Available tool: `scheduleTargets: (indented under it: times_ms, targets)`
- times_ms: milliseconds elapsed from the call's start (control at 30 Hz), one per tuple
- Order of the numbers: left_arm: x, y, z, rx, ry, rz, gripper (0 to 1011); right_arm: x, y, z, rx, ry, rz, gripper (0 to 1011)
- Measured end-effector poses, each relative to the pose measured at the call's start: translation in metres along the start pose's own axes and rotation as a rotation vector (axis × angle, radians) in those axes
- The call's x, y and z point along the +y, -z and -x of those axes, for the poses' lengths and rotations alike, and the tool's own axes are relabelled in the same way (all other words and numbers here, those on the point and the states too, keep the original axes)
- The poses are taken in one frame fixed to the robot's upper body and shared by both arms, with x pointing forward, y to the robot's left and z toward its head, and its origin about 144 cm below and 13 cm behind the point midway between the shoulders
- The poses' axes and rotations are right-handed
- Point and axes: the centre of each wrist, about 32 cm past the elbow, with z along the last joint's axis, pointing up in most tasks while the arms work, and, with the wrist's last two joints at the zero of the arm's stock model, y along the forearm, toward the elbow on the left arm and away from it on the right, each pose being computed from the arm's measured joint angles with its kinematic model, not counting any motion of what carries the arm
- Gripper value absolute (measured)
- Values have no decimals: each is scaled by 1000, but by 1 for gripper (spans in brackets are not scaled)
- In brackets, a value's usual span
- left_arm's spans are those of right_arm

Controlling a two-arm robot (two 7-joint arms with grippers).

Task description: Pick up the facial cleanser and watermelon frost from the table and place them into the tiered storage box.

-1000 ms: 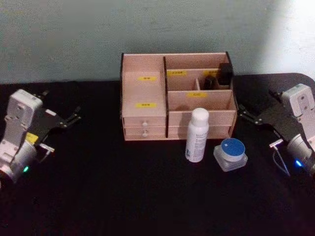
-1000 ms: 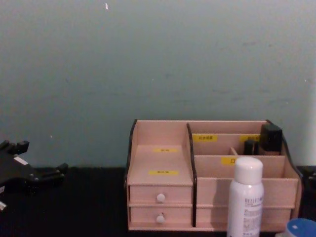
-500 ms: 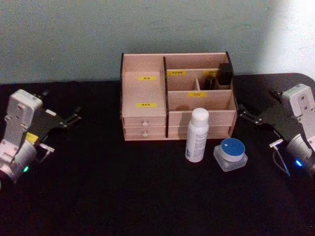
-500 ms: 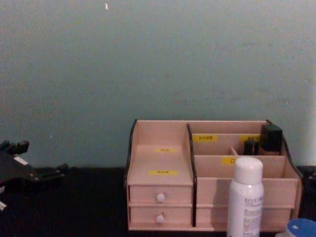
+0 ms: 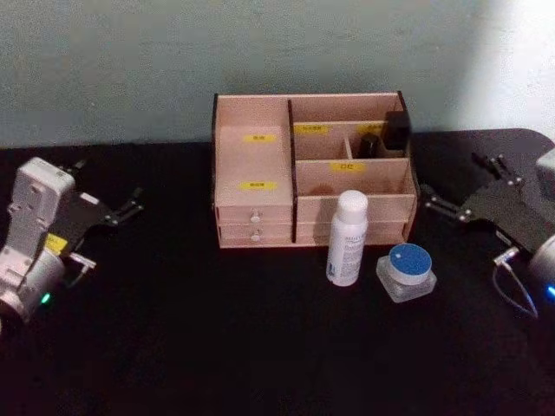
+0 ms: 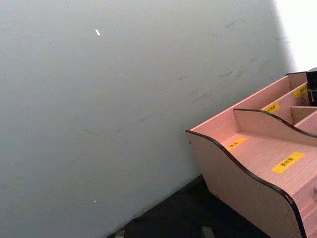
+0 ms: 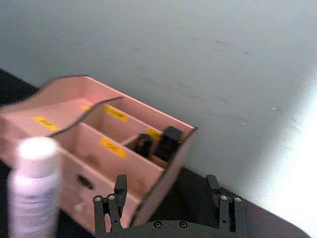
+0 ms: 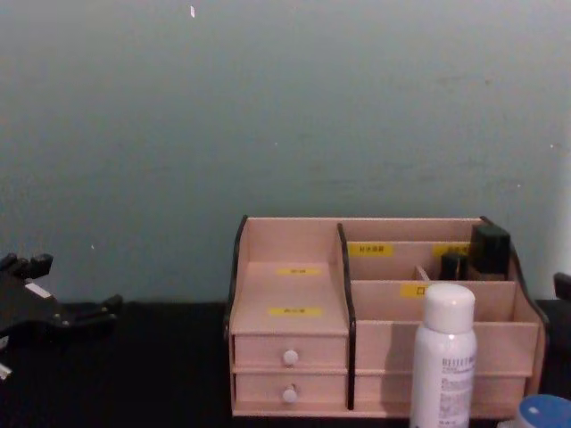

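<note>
Left claw (image 5: 108, 186): it is hanging near the left edge of the counter (image 5: 217, 347), well apart from the box. Its fingers are standing wide apart and are holding nothing.
Tiered storage box (image 5: 251, 160): it is standing at the middle of the far edge of the counter, with its two small drawers facing the near edge. Two dark items (image 5: 395, 130) are standing in its back right compartment.
White bottle (image 5: 349, 238): it is standing upright on the counter, just in front of the right half of the box.
Blue-lidded jar (image 5: 406, 270): it is sitting on the counter just beside the bottle, on the side of the right edge and a little closer to the near edge.
Right claw (image 5: 451, 180): it is hanging near the right edge of the counter, with its tips pointing toward the right end of the box. Its fingers (image 7: 111, 201) are spreading wide and are gripping nothing.
</note>
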Motion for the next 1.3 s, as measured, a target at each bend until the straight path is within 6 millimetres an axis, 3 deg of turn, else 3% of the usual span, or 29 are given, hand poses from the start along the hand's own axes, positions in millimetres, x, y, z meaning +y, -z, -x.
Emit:
scheduleTargets:
  times_ms: [267, 567, 1300]
  targets:
    - [0, 0, 0, 0, 0, 0, 1001, -19, -11, -2, 68, -161, 0, 1002]
    - [0, 0, 0, 0, 0, 0, 1001, -25, -12, 1, 97, -292, 15, 1002]
    - [0, 0, 0, 0, 0, 0, 1001, 8, 8, 11, 157, -439, 66, 1002]
